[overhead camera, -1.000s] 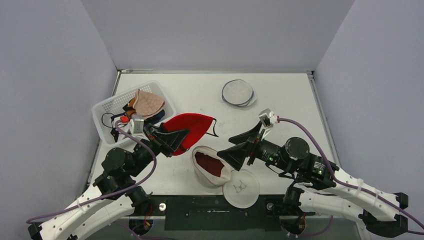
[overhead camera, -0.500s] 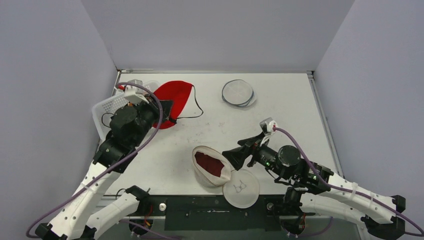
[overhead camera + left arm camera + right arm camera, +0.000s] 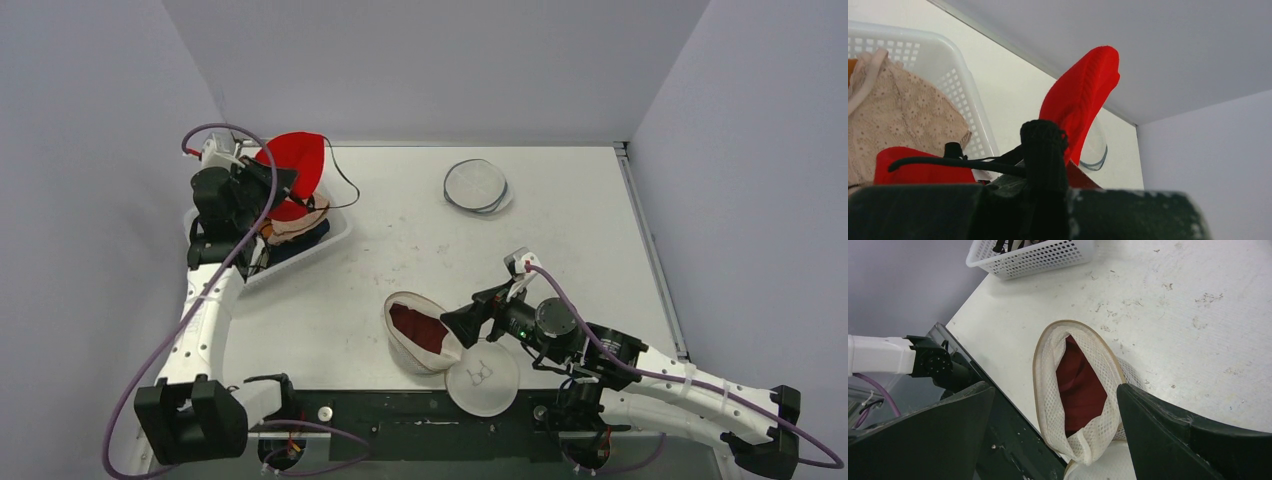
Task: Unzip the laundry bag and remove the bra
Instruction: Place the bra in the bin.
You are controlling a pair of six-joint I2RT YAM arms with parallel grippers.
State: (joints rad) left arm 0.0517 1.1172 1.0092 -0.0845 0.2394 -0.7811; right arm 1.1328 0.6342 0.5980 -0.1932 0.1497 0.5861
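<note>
In the last second the left pincer (image 3: 275, 188) has carried the red bra (image 3: 295, 165) away from the laundry bag (image 3: 420, 335), far up and to the left of it. It now holds the bra, closed tight on it, above the white basket (image 3: 335, 232). The right pincer (image 3: 468, 312) stands fully open just right of the bag and grips nothing. The bag lies unzipped on the table (image 3: 560, 250), with something dark red inside. I judge the removal done; only the release remains.
</note>
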